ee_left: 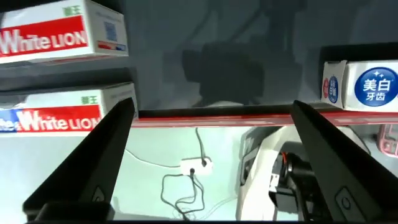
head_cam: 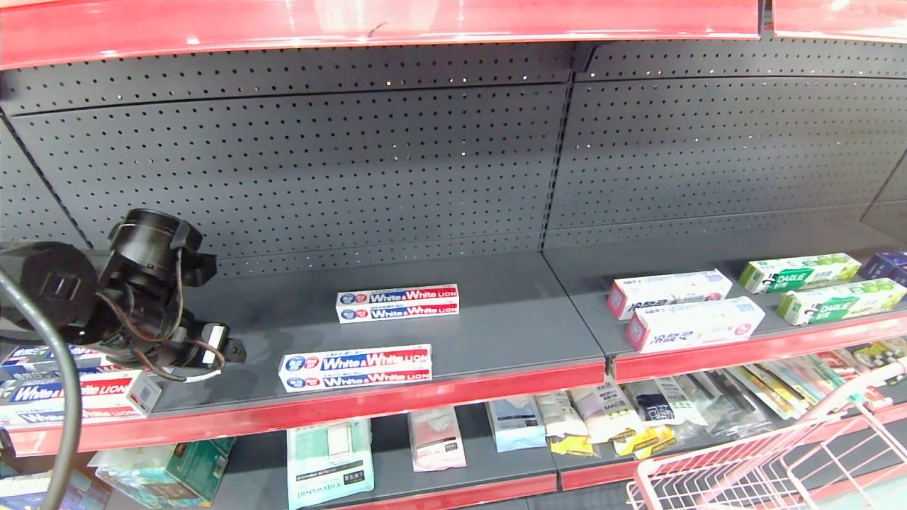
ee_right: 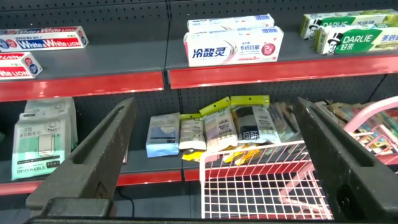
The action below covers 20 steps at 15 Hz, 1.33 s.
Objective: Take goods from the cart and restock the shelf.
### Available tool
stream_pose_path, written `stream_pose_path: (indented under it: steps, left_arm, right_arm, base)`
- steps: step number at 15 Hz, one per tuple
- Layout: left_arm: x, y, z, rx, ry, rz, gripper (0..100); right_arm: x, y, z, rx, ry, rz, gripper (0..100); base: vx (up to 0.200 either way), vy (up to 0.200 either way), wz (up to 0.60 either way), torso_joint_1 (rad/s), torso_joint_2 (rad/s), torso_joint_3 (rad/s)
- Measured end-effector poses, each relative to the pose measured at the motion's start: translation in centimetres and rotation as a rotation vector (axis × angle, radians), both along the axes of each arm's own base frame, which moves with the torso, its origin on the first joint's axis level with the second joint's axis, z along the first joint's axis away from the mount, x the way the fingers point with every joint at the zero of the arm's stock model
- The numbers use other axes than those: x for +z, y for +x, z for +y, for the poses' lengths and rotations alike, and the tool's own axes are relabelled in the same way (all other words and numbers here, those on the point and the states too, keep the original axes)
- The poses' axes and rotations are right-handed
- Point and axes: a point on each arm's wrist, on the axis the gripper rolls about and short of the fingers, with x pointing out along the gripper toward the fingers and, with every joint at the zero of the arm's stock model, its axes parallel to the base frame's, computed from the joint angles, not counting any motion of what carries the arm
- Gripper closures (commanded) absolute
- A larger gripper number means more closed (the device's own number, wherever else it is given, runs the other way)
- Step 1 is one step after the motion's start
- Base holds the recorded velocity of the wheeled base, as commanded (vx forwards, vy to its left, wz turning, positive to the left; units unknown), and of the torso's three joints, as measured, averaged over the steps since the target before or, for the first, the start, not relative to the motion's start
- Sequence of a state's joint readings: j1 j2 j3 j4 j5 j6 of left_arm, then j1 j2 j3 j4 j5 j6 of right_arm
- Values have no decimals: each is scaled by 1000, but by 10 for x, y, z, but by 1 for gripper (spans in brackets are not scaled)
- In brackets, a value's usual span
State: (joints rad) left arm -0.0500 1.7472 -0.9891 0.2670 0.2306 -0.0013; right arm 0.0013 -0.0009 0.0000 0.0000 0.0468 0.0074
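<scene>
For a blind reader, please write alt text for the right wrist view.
The open right hand faces store shelves, with a pink wire cart in front. The upper shelf holds toothpaste boxes; the shelf below holds small packets.

Shop: stocked retail shelf [head_cam: 496, 312], pink wire cart [head_cam: 751, 451]

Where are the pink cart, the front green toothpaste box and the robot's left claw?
pink cart [head_cam: 751, 451], head view, its rim.
front green toothpaste box [head_cam: 837, 297], head view, its top face.
left gripper [ee_left: 212, 106], left wrist view, midway between its fingertips.
</scene>
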Motion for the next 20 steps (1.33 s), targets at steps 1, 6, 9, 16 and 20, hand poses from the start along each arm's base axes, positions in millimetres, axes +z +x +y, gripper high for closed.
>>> stream_pose_path:
  steps: [1,6,9,16,20]
  left_arm:
    - [-4,2,0,-6,-8,12,0]
    - [-17,10,-2,-18,-25,46,0]
    - [-23,17,-3,-19,-28,45,0]
    - [-33,31,-10,-47,-47,45,0]
    - [-38,37,-16,-62,-49,23,0]
  right_arm:
    - [0,0,0,0,0,0,0]
    - [0,0,0,0,0,0,0]
    - [0,0,0,0,0,0,0]
    - [0,0,0,0,0,0,0]
    - [0,0,0,1,0,0,0]
  base:
    - [0,0,0,0,0,0]
    - [0,0,0,0,0,0]
    - [0,0,0,0,0,0]
    - [0,0,0,0,0,0]
    - [0,0,0,0,0,0]
